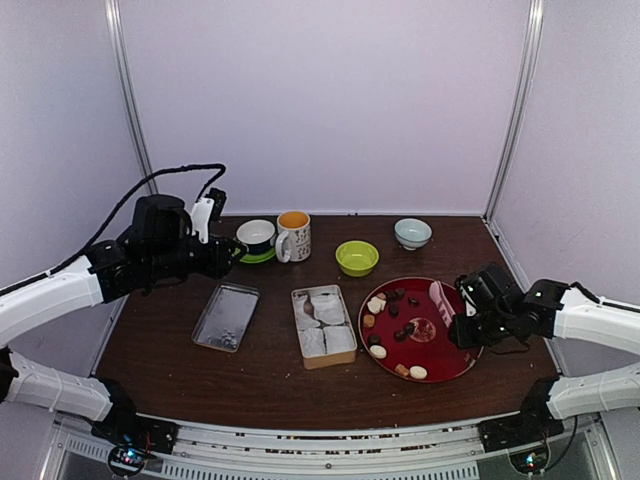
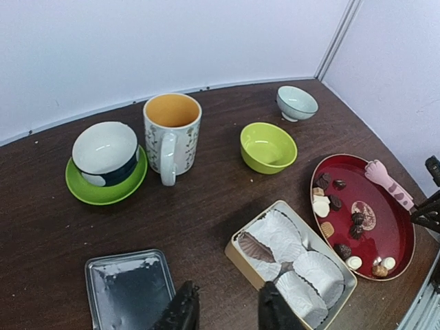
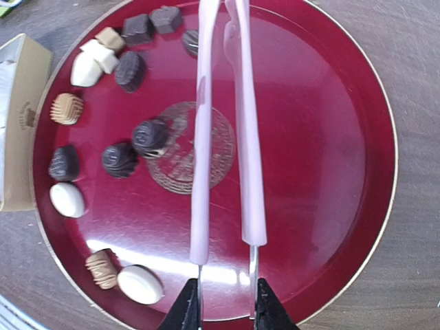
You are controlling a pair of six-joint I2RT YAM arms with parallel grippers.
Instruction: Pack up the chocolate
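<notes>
Right claw (image 3: 225,306) gripping pink tongs (image 3: 201,172), 1 plate (image 3: 323,137), 7 dark chocolates (image 3: 150,135)

- About a dozen bite-size pieces of chocolate (image 3: 119,159), all lying loose on the red plate (image 3: 316,137), spread in an arc over its left half in the top view.
- Mostly dark brown, ridged or swirled; four cream-white; three tan, two of them ribbed.
- Packed tightest at the far rim, with one dark piece there partly hidden behind the pink tongs (image 3: 201,137).
- Two dark swirls just beside the plate's centre emblem.
</notes>
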